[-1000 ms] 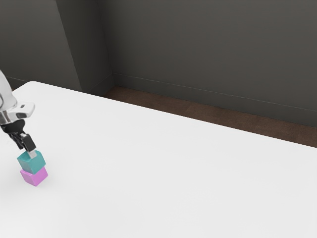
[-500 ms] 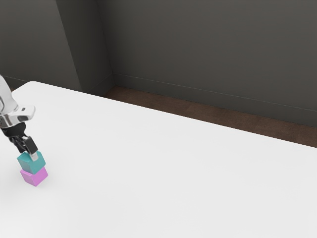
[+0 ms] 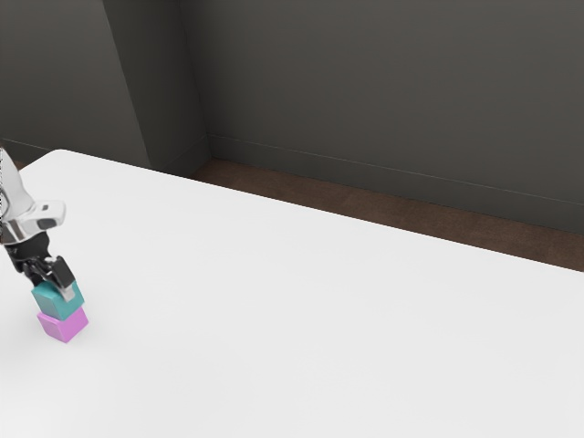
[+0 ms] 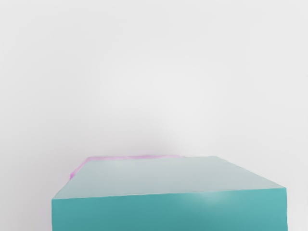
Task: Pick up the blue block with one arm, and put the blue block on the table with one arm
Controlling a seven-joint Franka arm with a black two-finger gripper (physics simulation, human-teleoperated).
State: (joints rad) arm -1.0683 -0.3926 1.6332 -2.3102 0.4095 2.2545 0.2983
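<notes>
the blue block [image 3: 55, 302], a solid teal cube, is seen at the exterior view's left, set on top of a pinkish-purple cube [image 3: 64, 325]. that lower cube is borne by the smooth white surface [image 3: 301, 310], so the blue block is held up off the surface by it. the two are stacked a little unevenly: in the wrist view, a thin strip of the pinkish-purple cube is left uncovered past the edges of the blue block's pale top face.

the black two-finger end effector [image 3: 52, 286] is lowered to the blue block, its fingers parted. one pale fingertip [image 3: 67, 292] is seen against the upper part of the block; the other tip is hidden, so contact on that side cannot be told. above, the white arm [image 3: 15, 196] is cut off by the exterior view's left edge.

most of the surface is stretched out toward the exterior view's right. beyond its far edge, a strip of dark brown floor [image 3: 365, 203] is shown, and it is bordered by a dark grey wall [image 3: 383, 82].
</notes>
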